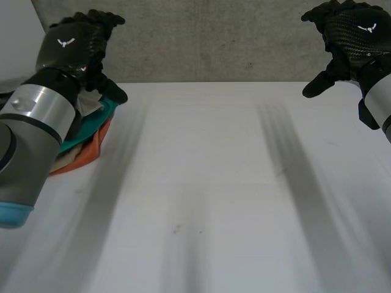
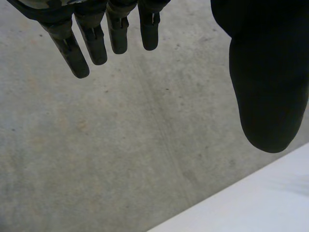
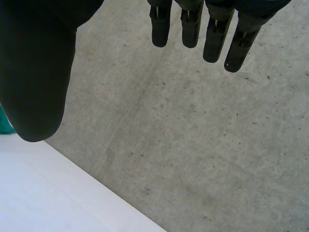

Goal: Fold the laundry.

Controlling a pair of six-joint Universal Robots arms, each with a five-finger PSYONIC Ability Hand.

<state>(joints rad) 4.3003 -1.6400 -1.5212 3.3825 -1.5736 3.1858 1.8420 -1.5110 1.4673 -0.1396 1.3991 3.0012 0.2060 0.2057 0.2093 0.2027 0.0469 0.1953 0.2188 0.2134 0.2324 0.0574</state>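
My left hand (image 1: 76,46) hangs over the table's (image 1: 208,183) far left corner, fingers (image 2: 91,43) straight and spread wide of the thumb. My right hand (image 1: 351,33) hangs likewise at the far right, fingers (image 3: 212,38) straight. The laundry (image 1: 91,137), a teal and orange heap, lies partly hidden by my left wrist.

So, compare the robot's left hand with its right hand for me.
The left hand is right beside the laundry pile, and its arm hides part of the pile. The right hand is far from that pile, over the table's opposite side. The left arm shows a long stretch of grey forearm in the head view, the right arm just a sliver. Shared: both hands have straight fingers and hold nothing.
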